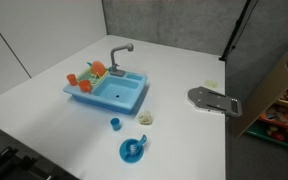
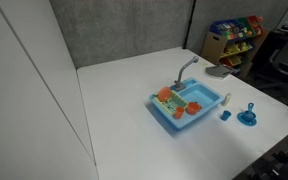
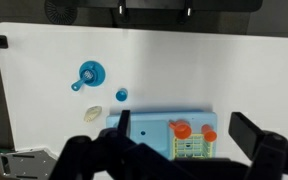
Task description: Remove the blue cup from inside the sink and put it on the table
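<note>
The tiny blue cup (image 1: 115,123) stands upright on the white table (image 1: 184,60), just outside the front of the light-blue toy sink (image 1: 109,92). It also shows in an exterior view (image 2: 225,115) and in the wrist view (image 3: 121,95). The sink (image 2: 189,105) has a grey faucet (image 1: 119,52) and an orange and green rack part (image 1: 89,75); its basin looks empty. In the wrist view my gripper (image 3: 189,130) is open and empty, high above the sink (image 3: 149,122). The arm does not show in the exterior views.
A flat round blue plate with a handled blue object on it (image 1: 132,150) lies near the cup, also seen in the wrist view (image 3: 88,73). A small beige object (image 1: 145,118) lies beside the sink. A grey metal plate (image 1: 214,100) sits at the table edge. A toy shelf (image 2: 234,35) stands beyond the table.
</note>
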`<state>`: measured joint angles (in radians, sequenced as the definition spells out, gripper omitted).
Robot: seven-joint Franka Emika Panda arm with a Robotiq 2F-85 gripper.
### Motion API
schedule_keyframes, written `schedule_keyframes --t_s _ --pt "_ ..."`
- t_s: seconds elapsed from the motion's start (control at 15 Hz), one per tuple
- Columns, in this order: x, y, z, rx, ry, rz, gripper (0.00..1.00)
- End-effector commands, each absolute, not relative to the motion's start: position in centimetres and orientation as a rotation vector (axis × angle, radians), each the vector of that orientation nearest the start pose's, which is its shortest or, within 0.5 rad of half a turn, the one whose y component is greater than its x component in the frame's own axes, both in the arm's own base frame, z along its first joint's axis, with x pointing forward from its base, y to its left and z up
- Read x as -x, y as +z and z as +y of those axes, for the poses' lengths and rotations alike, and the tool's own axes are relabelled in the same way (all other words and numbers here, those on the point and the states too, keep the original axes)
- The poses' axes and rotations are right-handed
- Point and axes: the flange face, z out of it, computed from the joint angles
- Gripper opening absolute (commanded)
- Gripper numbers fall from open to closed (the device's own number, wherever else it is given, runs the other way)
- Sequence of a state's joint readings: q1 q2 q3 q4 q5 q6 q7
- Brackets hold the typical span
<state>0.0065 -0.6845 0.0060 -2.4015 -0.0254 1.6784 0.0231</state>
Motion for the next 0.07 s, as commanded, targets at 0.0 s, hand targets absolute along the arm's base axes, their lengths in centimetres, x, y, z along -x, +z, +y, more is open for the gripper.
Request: schedule_keyframes --t_s 0.0 --pt "-34.00 54.57 0.23 3.170 0.063 0.014 1.00"
